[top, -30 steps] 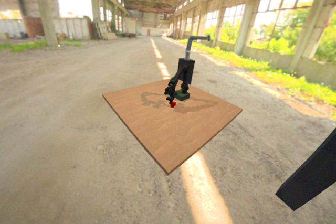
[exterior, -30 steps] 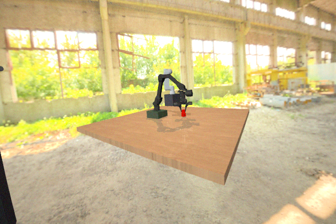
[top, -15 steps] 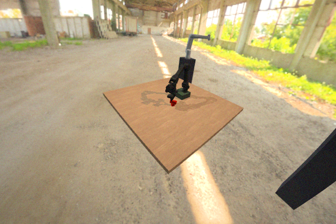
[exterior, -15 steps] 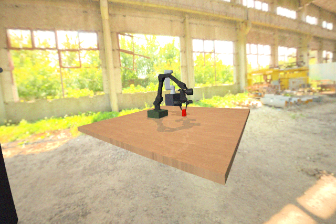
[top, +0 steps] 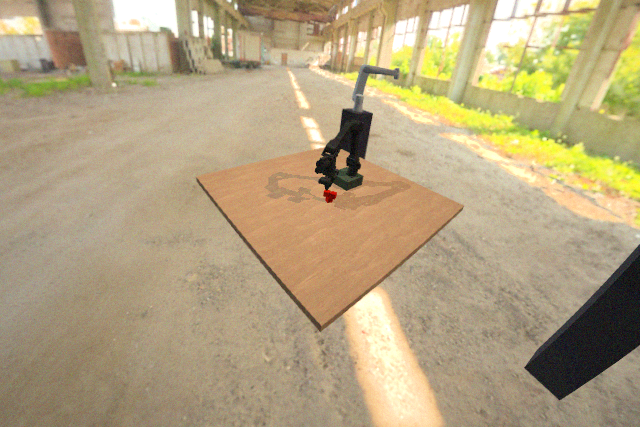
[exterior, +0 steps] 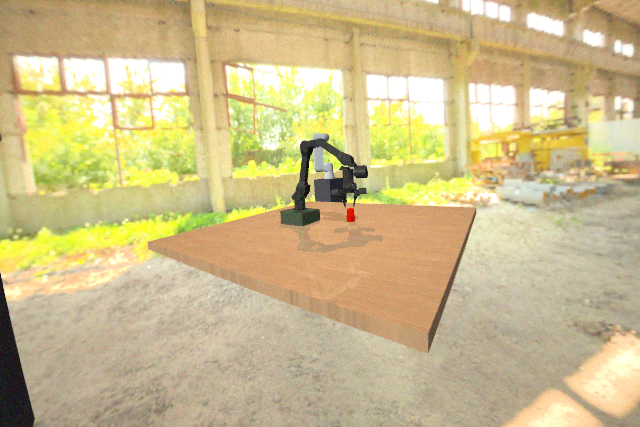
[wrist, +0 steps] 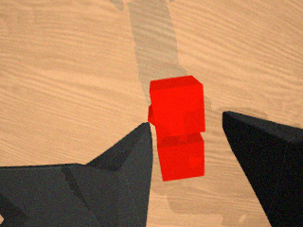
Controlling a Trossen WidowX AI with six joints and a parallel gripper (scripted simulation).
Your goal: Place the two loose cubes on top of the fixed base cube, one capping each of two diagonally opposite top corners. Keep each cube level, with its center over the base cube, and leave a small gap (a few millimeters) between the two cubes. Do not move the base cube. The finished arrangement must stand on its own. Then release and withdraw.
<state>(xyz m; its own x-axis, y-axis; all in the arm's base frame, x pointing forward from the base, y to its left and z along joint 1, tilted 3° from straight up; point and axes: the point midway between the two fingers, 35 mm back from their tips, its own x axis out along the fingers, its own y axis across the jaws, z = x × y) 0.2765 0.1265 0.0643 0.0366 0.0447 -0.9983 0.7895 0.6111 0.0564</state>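
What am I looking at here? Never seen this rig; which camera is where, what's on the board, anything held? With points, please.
One black robot arm stands on a dark green block (top: 348, 181) (exterior: 299, 217), ending in a two-fingered hand (top: 327, 189) (exterior: 351, 201) (wrist: 186, 124). The first picture looks down across the wooden board (top: 330, 267) (exterior: 310, 267) (wrist: 57, 61); the second sees it from another side, lower; the third looks past the fingers from the wrist. Between the fingers is a cluster of red cubes (top: 329, 196) (exterior: 350, 215) (wrist: 179, 111), hard to separate by eye. Nothing looks held: a gap shows beside the right-hand finger in the wrist picture.
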